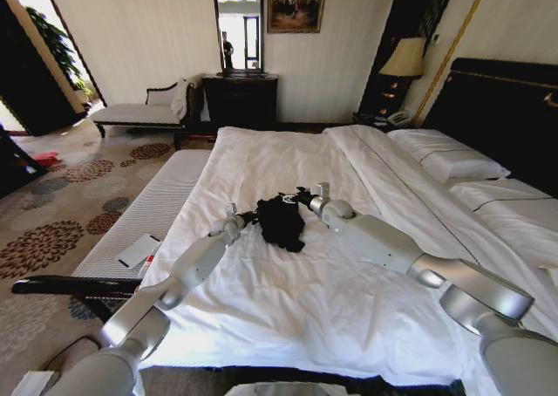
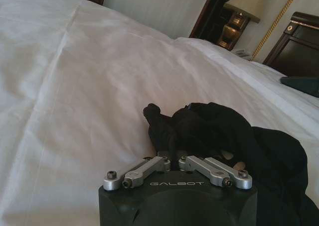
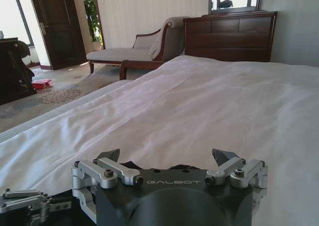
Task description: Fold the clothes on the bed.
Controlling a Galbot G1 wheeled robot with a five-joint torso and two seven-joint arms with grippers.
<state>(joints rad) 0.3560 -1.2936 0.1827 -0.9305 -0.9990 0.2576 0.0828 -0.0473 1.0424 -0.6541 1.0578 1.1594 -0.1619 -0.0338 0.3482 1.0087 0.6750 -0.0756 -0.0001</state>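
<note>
The clothes [image 1: 281,221] are a bunched black heap in the middle of the bed [image 1: 288,300], on its white duvet. My left gripper [image 1: 247,216] is at the heap's left edge. In the left wrist view, the left gripper [image 2: 169,154] is shut on a fold of the black clothes [image 2: 224,131]. My right gripper [image 1: 302,195] is at the heap's far right corner. In the right wrist view its fingers [image 3: 110,155] stand wide apart, so the right gripper [image 3: 167,156] is open, with a little black fabric just under it.
White pillows [image 1: 445,156] and a dark headboard [image 1: 506,108] lie to the right. A striped bench [image 1: 153,208] with a white flat item [image 1: 139,249] runs along the bed's left side. A chaise [image 1: 139,112] and a dresser [image 1: 240,99] stand at the far wall.
</note>
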